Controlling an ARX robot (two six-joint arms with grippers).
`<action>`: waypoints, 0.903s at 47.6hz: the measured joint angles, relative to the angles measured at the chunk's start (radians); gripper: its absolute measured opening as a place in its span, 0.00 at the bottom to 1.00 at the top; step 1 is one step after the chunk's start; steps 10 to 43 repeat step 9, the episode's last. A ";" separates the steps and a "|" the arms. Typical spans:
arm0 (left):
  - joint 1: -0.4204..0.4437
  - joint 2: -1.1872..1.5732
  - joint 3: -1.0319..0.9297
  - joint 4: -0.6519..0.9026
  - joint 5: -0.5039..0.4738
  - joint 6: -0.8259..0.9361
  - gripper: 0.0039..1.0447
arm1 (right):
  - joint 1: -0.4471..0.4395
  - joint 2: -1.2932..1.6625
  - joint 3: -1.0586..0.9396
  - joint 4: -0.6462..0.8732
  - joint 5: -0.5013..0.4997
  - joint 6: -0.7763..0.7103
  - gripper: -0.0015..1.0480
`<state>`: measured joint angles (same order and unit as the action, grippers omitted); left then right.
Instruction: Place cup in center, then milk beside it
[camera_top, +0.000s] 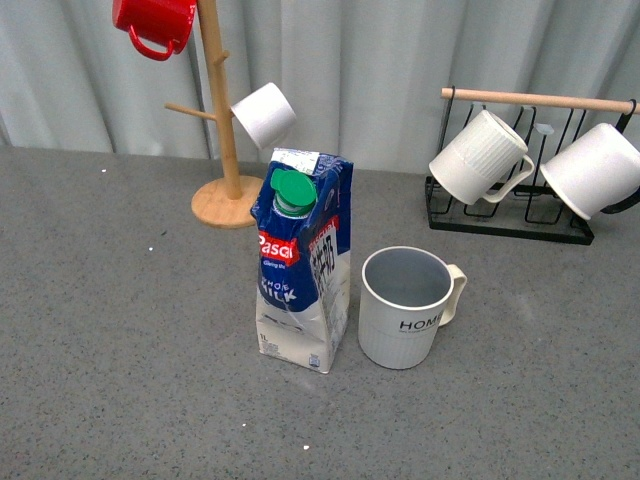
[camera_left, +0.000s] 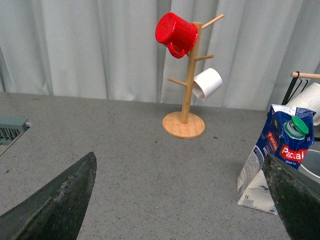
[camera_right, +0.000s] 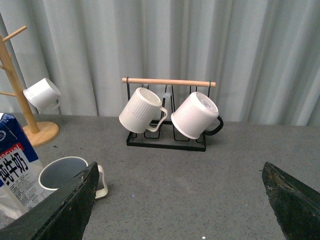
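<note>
Both end effectors are spread wide and hold nothing: the left end effector (camera_left: 180, 200) hangs over bare worktop (camera_top: 120, 330), and the right end effector (camera_right: 180, 200) likewise. The cup (camera_top: 405, 307) stands upright mid-worktop, handle turned away from the milk (camera_top: 303, 262), which stands upright just beside it, nearly touching. Behind the milk stands a wooden mug tree (camera_top: 222, 110); behind the cup, a black wire rack (camera_top: 520, 205).
</note>
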<state>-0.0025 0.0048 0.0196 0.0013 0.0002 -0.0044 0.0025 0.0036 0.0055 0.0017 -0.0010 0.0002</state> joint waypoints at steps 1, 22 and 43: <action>0.000 0.000 0.000 0.000 0.000 0.000 0.94 | 0.000 0.000 0.000 0.000 0.000 0.000 0.91; 0.000 0.000 0.000 0.000 0.000 0.000 0.94 | 0.000 0.000 0.000 0.000 0.000 0.000 0.91; 0.000 0.000 0.000 0.000 0.000 0.000 0.94 | 0.000 0.000 0.000 0.000 0.000 0.000 0.91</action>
